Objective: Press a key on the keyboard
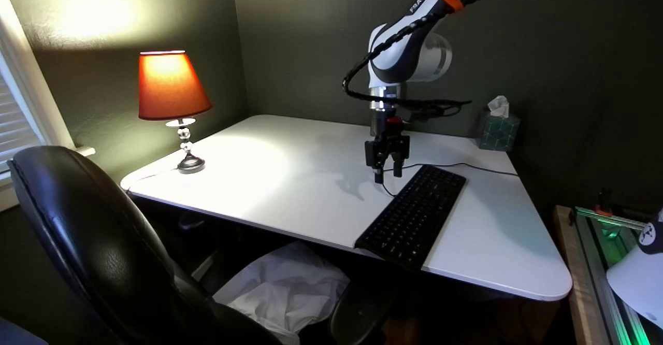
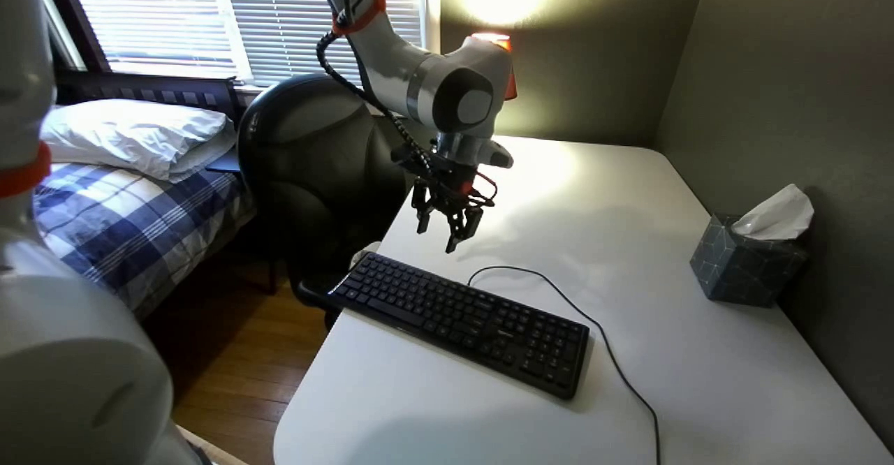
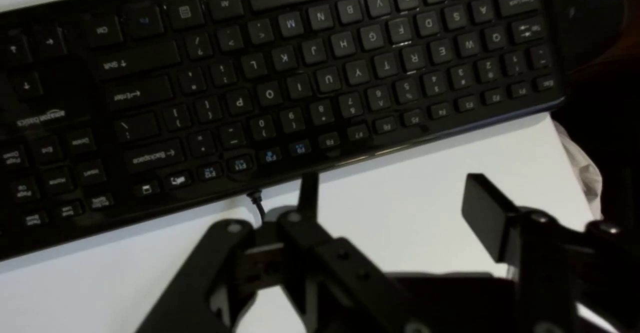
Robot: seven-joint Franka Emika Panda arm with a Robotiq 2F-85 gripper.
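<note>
In an exterior view, the keyboard (image 1: 417, 210) is lying on the desk (image 1: 311, 169), one end at its edge, a lamp (image 1: 173, 88) and tissue box (image 1: 498, 131) standing apart; in an exterior view, the arm (image 2: 398, 67) is partly blocking the lamp, a chair (image 2: 314, 172) standing beside the desk; in the wrist view, the gripper (image 3: 395, 198) is holding its fingers (image 3: 487, 218) wide apart and empty, hiding part of the cable (image 3: 257, 204)

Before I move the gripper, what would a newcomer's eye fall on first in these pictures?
Most likely the lit red-orange lamp, standing at the left of the white desk in an exterior view. Next, the long black keyboard, one end poking past the desk's edge, with the open gripper hanging over the desk beside it. The tissue box, its white tissue sticking up near the dark wall, may come third.
</note>
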